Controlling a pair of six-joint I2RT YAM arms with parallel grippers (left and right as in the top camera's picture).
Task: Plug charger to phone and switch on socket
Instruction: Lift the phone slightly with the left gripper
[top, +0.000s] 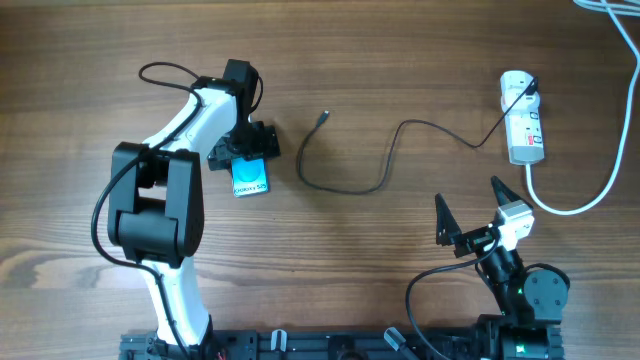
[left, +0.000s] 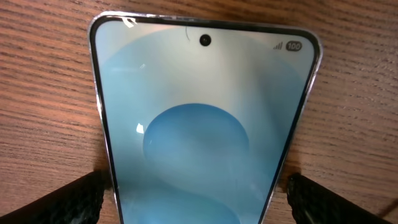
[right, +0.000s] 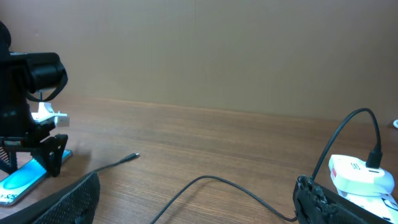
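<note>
**A:** Item one, the phone (top: 250, 178)?

**B:** We log it flat on the table (top: 400, 50), left of centre, with its screen up and lit pale blue. The left wrist view fills with it (left: 199, 112); the camera hole is at the far end.

**A:** And the left gripper (top: 245, 155)?

**B:** Released. We see it (left: 199, 208) spread wide with one finger on each side of the phone. Both fingers stand just off the phone's edges, and nothing is grasped.

**A:** Item two, the charger (top: 387, 160)?

**B:** We list a thin black cable lying in loose curves across the middle of the table. Its small connector (top: 322, 117) lies bare on the wood, right of the phone and apart from it. The black plug (top: 527, 88) sits on the socket (top: 523, 118). The right wrist view shows the plug (right: 375, 158) upright on the white body (right: 360, 177).

**A:** Item three, the socket's place?

**B:** Far right of the table, lengthwise toward the far edge. Its thick white cord (top: 590, 200) loops off to the right. We cannot read the position of its switch.

**A:** The right gripper (top: 466, 190)?

**B:** Also released. We note it (right: 199, 205) empty, near the front edge, with its fingers parted wide. It is well apart from the cable and short of the socket.
</note>
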